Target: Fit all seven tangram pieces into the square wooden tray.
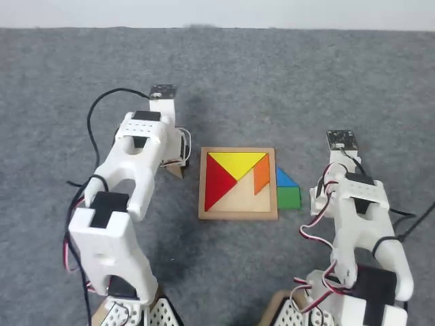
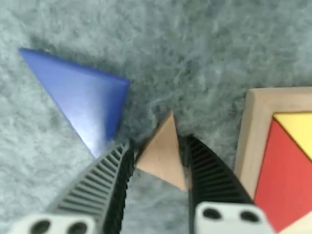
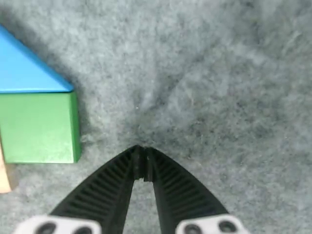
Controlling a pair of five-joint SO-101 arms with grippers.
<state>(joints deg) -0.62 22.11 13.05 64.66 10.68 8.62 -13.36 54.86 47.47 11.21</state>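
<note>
Likely light, stiff, slick wood; left hand [image 2: 156, 146] part open around small tan triangle [image 2: 163, 158]; right hand [image 3: 141, 161] closed, empty.

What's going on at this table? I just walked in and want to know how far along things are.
Two robot arms are filling the square wooden tray with tangram pieces. The yellow triangle, red triangle and orange piece already lie in it. The left gripper is part open around a small tan triangle next to the tray, with a dark blue triangle on the carpet beside it. The right gripper is shut and empty near the green square and light blue triangle, which lie outside the tray.
</note>
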